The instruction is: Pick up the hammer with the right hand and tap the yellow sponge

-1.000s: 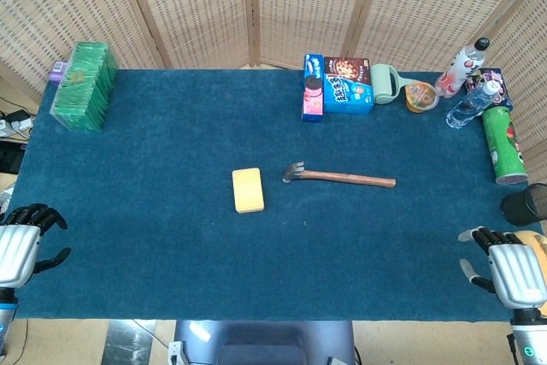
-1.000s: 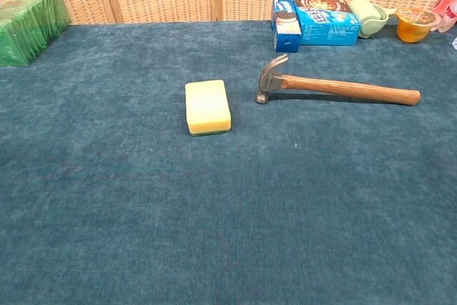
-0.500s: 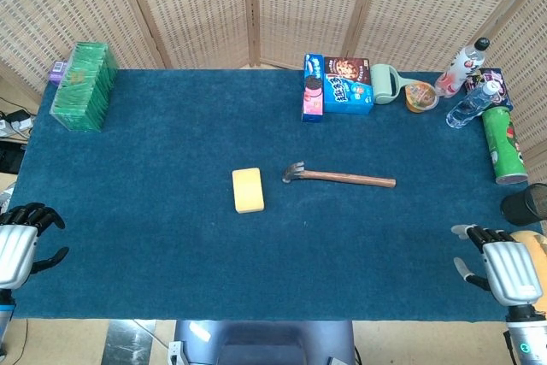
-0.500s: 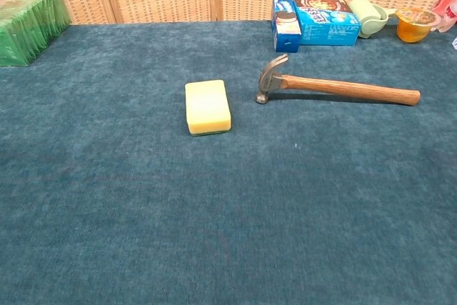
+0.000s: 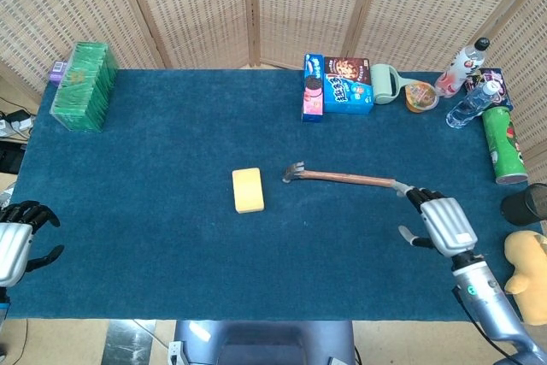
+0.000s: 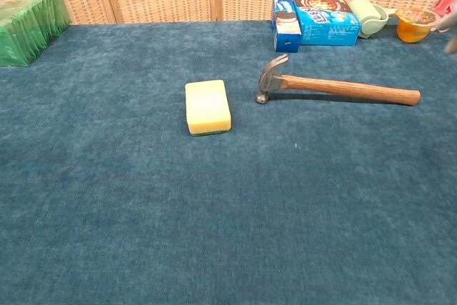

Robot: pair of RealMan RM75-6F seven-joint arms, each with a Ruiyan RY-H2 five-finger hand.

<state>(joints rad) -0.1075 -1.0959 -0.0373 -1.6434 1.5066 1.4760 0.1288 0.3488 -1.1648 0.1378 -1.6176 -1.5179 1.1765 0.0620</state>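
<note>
A hammer (image 5: pixel 340 178) (image 6: pixel 335 88) with a wooden handle and a metal head lies mid-table, head pointing left. The yellow sponge (image 5: pixel 248 190) (image 6: pixel 208 106) lies flat just left of the hammer head. My right hand (image 5: pixel 442 223) hovers open just right of the handle's end, its fingertips close to it and holding nothing. At the table's front left corner my left hand (image 5: pixel 17 238) sits open and empty. The chest view shows no clear hand.
Along the back edge stand a green packet stack (image 5: pixel 84 85), cookie boxes (image 5: pixel 337 85), a pale green lint roller, a jelly cup (image 5: pixel 420 96), two bottles (image 5: pixel 469 81) and a green can (image 5: pixel 502 144). A black cup (image 5: pixel 526 204) and a yellow plush toy (image 5: pixel 527 275) sit at the right edge.
My right hand has moved forward and left from the table's front right corner to the end of the hammer handle. The left hand has barely shifted.
</note>
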